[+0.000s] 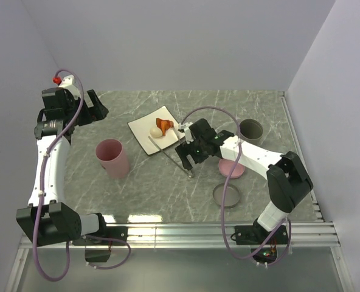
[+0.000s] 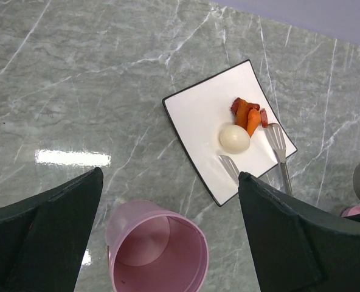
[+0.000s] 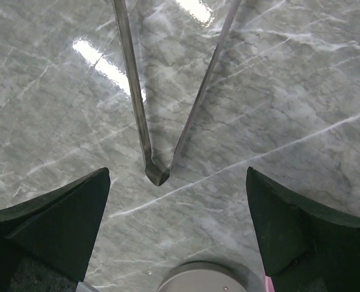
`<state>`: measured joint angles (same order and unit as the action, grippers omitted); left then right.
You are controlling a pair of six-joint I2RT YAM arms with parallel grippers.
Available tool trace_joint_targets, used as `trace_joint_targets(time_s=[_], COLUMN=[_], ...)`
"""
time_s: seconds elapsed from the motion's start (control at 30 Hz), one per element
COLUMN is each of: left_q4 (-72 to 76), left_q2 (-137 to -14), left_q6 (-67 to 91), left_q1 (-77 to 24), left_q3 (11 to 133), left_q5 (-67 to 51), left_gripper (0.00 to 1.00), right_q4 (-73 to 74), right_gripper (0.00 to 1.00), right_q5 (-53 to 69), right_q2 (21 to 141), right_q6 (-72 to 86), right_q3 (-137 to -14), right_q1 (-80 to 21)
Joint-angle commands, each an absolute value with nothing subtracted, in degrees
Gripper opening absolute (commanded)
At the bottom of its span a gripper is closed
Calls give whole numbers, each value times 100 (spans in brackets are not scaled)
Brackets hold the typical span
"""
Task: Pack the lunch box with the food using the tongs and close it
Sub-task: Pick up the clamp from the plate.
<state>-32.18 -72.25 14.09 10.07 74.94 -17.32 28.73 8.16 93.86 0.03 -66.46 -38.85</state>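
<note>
The white square plate (image 1: 145,125) holds the food: a white egg-sized ball (image 2: 235,139) and orange-brown glossy pieces (image 2: 248,115). The silver tongs (image 1: 168,154) lie with both tips on the plate's near edge and their joined end (image 3: 157,176) on the marble. My right gripper (image 1: 185,155) hovers open over that joined end, which lies just ahead of its fingers (image 3: 64,225), nothing gripped. The lunch box's pink round tub (image 1: 112,158) stands upright and open left of the plate. My left gripper (image 2: 171,176) hangs open high above the tub (image 2: 159,249), holding nothing.
A grey cup (image 1: 250,131) stands at the back right. A pink lid-like dish (image 1: 236,170) lies partly under the right arm, and a grey ring (image 1: 226,196) lies nearer the front. White walls close the table at the back and sides.
</note>
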Motion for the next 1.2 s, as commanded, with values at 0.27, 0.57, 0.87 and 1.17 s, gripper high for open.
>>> trace_joint_targets(time_s=[0.27, 0.57, 0.87, 1.17], left_q4=[-3129, -3094, -3024, -3041], left_q2=[-7339, -7400, -7436, -7409], left_q6=[1345, 1362, 1362, 1310], left_q1=[1011, 1011, 1011, 1011], left_q3=[7602, 7611, 7550, 7541], left_q5=[-1960, -2057, -2127, -2109], left_gripper=[99, 99, 99, 99], right_q4=[2962, 2786, 1820, 1696], right_gripper=[100, 100, 100, 100], right_q5=[388, 255, 123, 106], right_q2=[10054, 10494, 10529, 10845], right_q6=[-150, -70, -9, 184], right_q3=[-7189, -7269, -6900, -7110], right_q1=[-4263, -4438, -4456, -4491])
